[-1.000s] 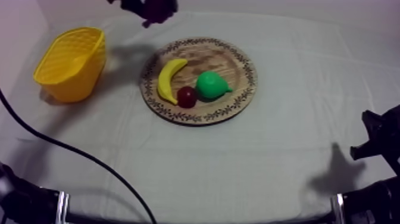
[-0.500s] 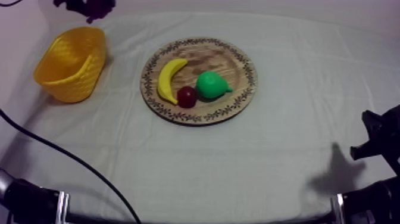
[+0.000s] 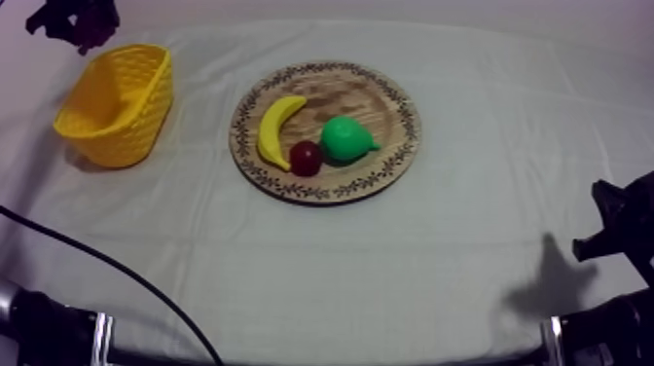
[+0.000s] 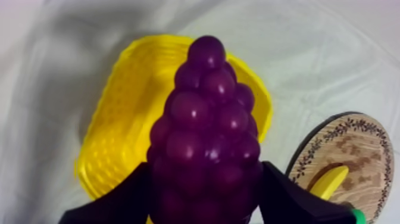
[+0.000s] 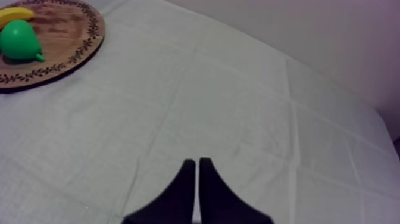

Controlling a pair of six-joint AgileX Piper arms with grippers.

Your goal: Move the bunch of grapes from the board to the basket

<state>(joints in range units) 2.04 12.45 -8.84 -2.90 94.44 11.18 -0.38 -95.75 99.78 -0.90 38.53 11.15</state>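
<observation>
My left gripper (image 3: 76, 19) hangs in the air just beyond the far rim of the yellow basket (image 3: 115, 102), shut on the purple bunch of grapes (image 4: 205, 146). In the left wrist view the grapes sit between my two black fingers (image 4: 125, 199), directly above the basket's (image 4: 122, 128) open mouth. The round wooden board (image 3: 325, 130) lies mid-table and carries a banana (image 3: 275, 128), a small red fruit (image 3: 306, 157) and a green pear (image 3: 346, 139). My right gripper (image 5: 194, 179) rests low at the right side, its fingers pressed together in a narrow wedge over bare cloth.
The basket stands at the far left of the table, upright with its mouth facing up. In the right wrist view the board (image 5: 56, 56) with the pear (image 5: 19, 40) lies well away from my right gripper. Bare cloth stretches across the front and right.
My left gripper has carried the grapes leftward along the far edge, from beyond the board to just behind the basket. The right arm and the fruit on the board stay put.
</observation>
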